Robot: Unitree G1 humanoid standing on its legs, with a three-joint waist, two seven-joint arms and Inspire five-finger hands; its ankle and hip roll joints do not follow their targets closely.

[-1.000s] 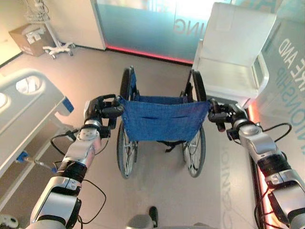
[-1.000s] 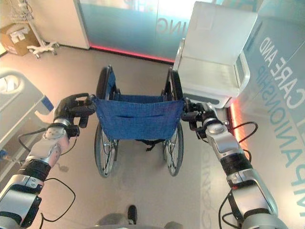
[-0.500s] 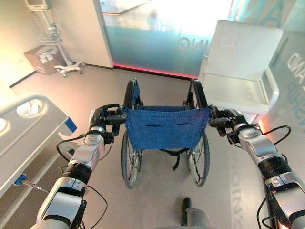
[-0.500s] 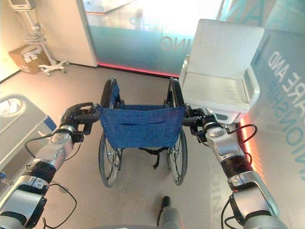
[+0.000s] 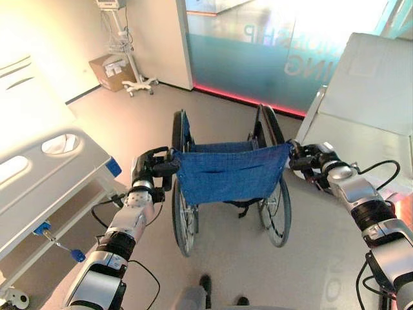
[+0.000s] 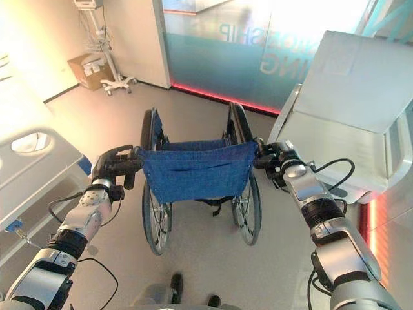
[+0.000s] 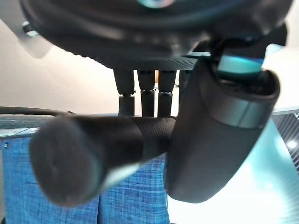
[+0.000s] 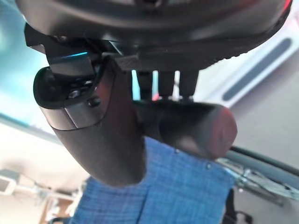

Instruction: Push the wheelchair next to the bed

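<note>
With the left hand (image 5: 150,173) and right hand (image 5: 308,163) each clasping a push handle (image 7: 93,149), steer the wheelchair (image 5: 230,174), standing right of the bed (image 5: 45,187), evenly leftward alongside it.

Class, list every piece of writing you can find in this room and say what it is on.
Glass wall: large pale lettering, reversed and cut off; only "SHIP" and "ING" readable.
Cardboard box: white labels, too small to read.
Floor: pale letters, cut off at the edge.
</note>
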